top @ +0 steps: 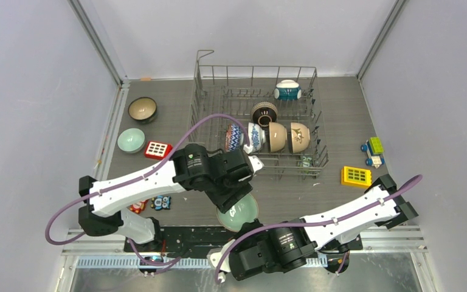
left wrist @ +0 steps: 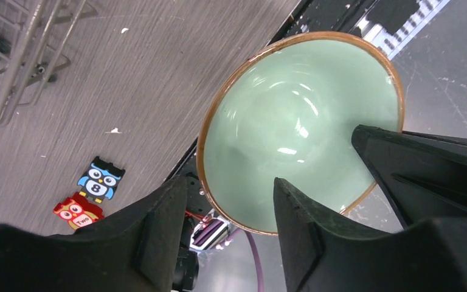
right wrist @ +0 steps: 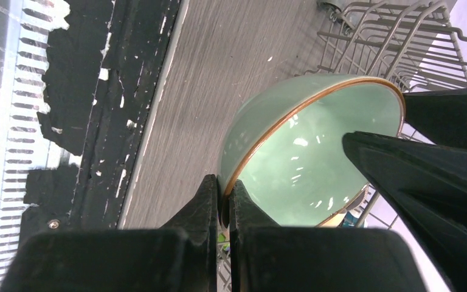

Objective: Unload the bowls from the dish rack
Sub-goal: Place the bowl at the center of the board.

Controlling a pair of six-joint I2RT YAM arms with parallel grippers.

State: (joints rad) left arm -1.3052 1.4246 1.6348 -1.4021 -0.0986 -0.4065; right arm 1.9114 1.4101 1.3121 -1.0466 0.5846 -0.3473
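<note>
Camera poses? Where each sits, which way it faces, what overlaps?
Top external: above and behind the bases, looking down on the dish rack; left arm and right arm show.
Left wrist: on the left gripper, looking into the pale green bowl; own fingers show.
Right wrist: on the right gripper, facing the rack; own fingers show.
Shared: all three see that bowl.
</note>
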